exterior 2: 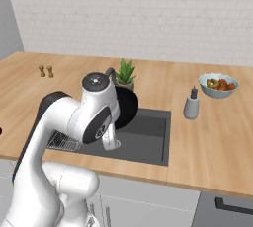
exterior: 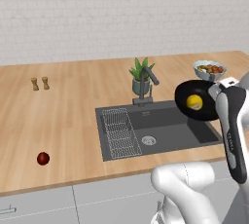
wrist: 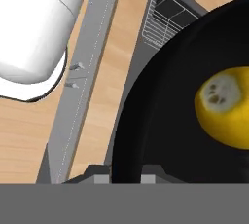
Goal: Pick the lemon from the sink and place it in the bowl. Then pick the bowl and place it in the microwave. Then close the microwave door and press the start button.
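Your claw (wrist: 125, 173) is clamped on the near rim of the wide, shallow black bowl (exterior: 202, 108), holding it in the air over the right end of the dark grey recessed sink (exterior: 160, 130). The round bright yellow lemon (exterior: 194, 102) sits inside the bowl, just beyond the fingertips.

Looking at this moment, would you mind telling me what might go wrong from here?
1. The gripper pinches the black bowl at its rim alone, lifted above the sink; the hold may slip or the bowl may tip.
2. The lemon lies loose in the bowl, which looks tilted; it could roll out.
3. The faucet and the fruit bowl stand close by; a wide swing might strike them.
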{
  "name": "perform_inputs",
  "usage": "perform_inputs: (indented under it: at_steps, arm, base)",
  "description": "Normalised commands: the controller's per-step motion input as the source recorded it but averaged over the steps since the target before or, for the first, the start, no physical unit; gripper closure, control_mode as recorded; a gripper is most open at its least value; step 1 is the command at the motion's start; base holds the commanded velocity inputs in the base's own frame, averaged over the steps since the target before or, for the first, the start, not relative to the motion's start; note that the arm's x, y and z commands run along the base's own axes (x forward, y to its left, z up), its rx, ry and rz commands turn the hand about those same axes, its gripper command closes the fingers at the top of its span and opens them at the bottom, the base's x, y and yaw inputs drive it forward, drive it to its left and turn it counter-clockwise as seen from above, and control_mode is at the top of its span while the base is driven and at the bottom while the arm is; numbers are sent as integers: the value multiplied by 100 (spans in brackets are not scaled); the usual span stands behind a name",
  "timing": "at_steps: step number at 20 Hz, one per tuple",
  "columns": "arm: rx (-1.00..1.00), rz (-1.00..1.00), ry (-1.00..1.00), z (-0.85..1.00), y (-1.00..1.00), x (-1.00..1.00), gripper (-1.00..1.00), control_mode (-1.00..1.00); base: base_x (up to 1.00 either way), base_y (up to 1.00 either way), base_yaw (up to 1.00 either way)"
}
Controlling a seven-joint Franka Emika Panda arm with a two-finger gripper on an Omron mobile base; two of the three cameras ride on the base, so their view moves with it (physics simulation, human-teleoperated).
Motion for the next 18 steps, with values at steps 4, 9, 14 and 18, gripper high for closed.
perform_inputs:
  at_steps: [4, 9, 14, 18]
  arm:
    - [0, 9, 0, 45, 50, -34, 100, -100]
    - [0, 7, 0, 9, 49, 10, 100, 100]
    - [0, 0, 0, 0, 0, 0, 100, 100]
    - [0, 0, 0, 0, 0, 0, 100, 100]
  base:
    - [0, 0, 0]
    - [1, 3, 5]
    - [-7, -8, 0]
    - [-3, -8, -72]
